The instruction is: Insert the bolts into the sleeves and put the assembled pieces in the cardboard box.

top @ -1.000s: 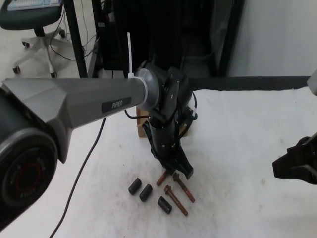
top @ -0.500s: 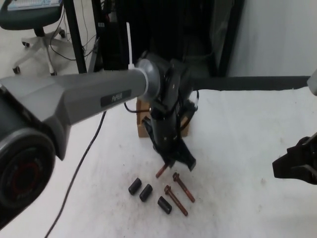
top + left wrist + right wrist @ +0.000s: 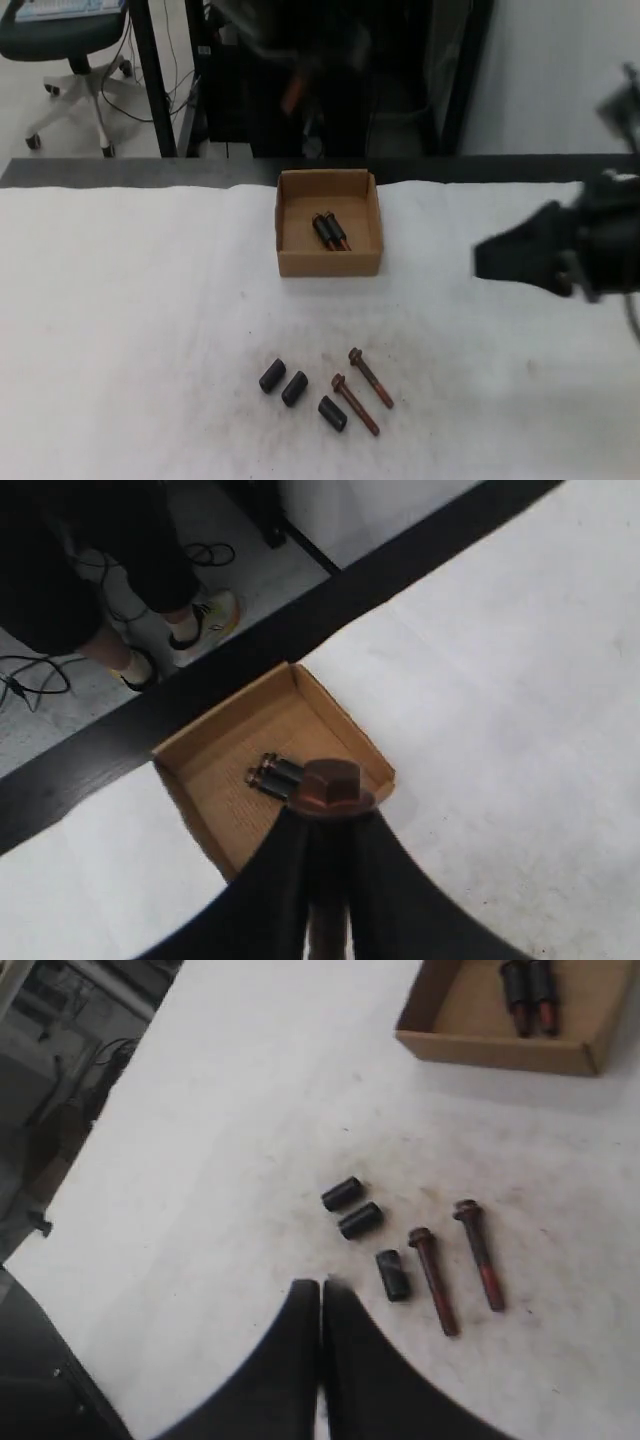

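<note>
Rust-brown bolt (image 3: 326, 786) between the left jaws

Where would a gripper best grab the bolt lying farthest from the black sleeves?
Probably mid-shank, from straight above, fingers closing across it. The bolt lies flat on the cloth, so only its sides are free, and the gap to the neighbouring bolt leaves room for a finger.

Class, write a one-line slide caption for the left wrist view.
Left gripper clamps a bolt; beyond it, the cardboard box holds two assembled pieces.
</note>
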